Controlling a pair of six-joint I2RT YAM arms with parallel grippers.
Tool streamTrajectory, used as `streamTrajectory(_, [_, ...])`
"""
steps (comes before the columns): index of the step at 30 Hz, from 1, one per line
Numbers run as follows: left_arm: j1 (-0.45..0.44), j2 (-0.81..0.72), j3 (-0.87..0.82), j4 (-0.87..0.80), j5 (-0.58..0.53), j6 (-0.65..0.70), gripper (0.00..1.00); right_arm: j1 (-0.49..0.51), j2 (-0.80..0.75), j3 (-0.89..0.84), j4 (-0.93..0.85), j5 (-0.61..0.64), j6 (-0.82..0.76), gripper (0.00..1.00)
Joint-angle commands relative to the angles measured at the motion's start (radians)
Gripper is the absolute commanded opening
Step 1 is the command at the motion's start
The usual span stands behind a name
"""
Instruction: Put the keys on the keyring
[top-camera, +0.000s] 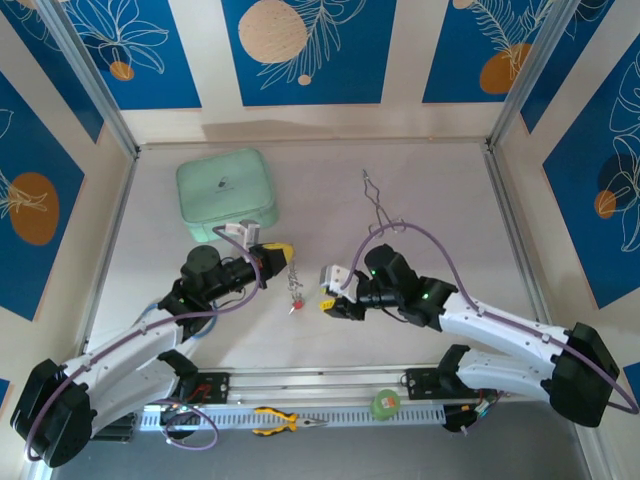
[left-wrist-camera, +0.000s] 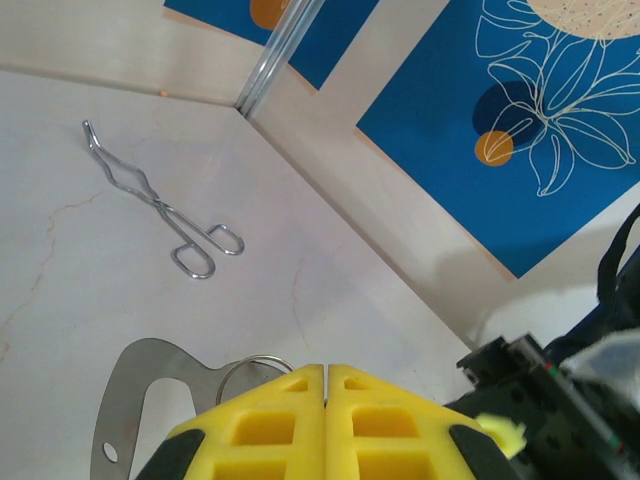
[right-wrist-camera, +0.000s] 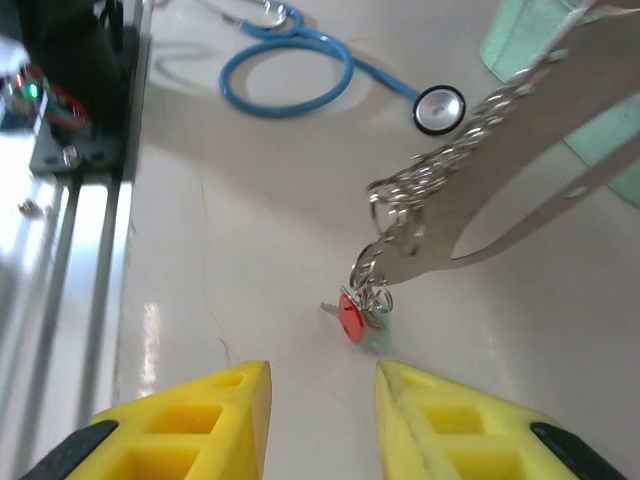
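Pale marbled table (top-camera: 450, 180), blue floral walls (top-camera: 340, 70).

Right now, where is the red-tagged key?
In the top view, mid-workspace: the red-tagged key dangles below the keyring held by the left gripper, just left of the right gripper.

**Q:** Left arm (top-camera: 130, 350) status?
**A:** It extends from the lower left toward frame centre. The left gripper (left-wrist-camera: 326, 372) has its fingers pressed together, clamped on the keyring (left-wrist-camera: 128, 400).

**Q:** Right arm (top-camera: 500, 325) status?
**A:** It extends from the lower right toward centre, elbow bent. The right gripper (right-wrist-camera: 322, 370) has its jaws parted.
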Motion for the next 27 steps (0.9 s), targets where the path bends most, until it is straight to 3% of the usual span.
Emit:
streamTrajectory(1, [-0.005, -0.014, 0.042, 0.041, 0.035, -0.022, 0.00, 0.023, 0.029, -0.020, 0.148, 0.070, -0.192, 0.32])
streamTrajectory(13, [-0.005, -0.011, 0.043, 0.061, 0.065, -0.022, 0.00, 0.071, 0.163, -0.026, 0.370, 0.169, -0.200, 0.34])
streamTrajectory(27, [-0.005, 0.000, 0.049, 0.071, 0.083, -0.022, 0.00, 0.074, 0.192, -0.018, 0.393, 0.148, -0.207, 0.15])
